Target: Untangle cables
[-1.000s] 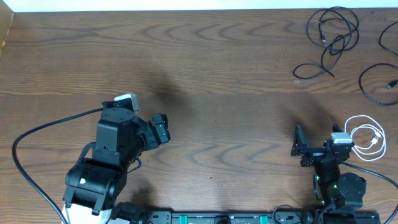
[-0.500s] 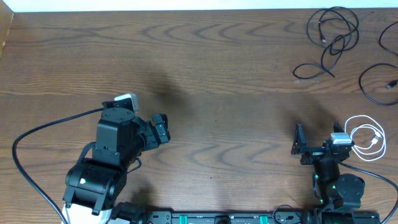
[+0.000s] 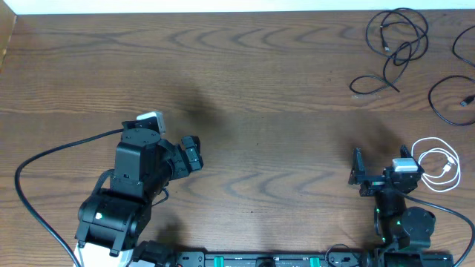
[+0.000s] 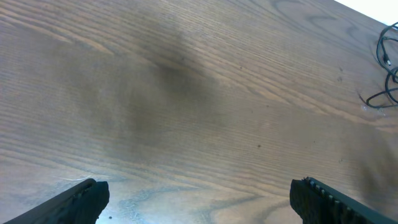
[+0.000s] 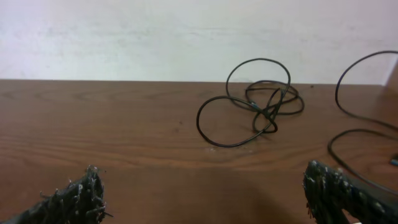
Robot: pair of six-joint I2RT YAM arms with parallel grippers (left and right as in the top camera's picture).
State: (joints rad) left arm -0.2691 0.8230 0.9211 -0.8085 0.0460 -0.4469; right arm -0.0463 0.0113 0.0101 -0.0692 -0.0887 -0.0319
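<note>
Right gripper (image 3: 358,170) — jaws spread wide, nothing between them. The right wrist view shows its fingertips (image 5: 68,202) well apart over bare wood. Left gripper (image 3: 191,154) is likewise spread wide and empty, at the near-left of the wooden table (image 3: 260,74).

Key relation: all three cables lie on the right side, so the right arm is plainly the nearer. The knotted black cable (image 3: 397,44) sits toward the far-right corner, well apart from the right gripper. In the right wrist view it is ahead and slightly right of centre (image 5: 255,102). Its long axis runs on a diagonal, from a loose tail at near-left up to the loops at far-right, and the crossings bunch near the middle. The second black cable (image 3: 451,100) lies to its right, partly out of the overhead view. The two look separate, not touching. The white cable (image 3: 438,165) is coiled just beside the right wrist, on its outer side.

Judgement: the next move is probably a forward reach by the right arm to the knot. The left arm would have to cross most of the table to help.

Surface: flat wood grain, with nothing lying between the right gripper and the knot. A white wall (image 5: 124,37) stands behind the far edge, so there is little room for overshoot.
</note>
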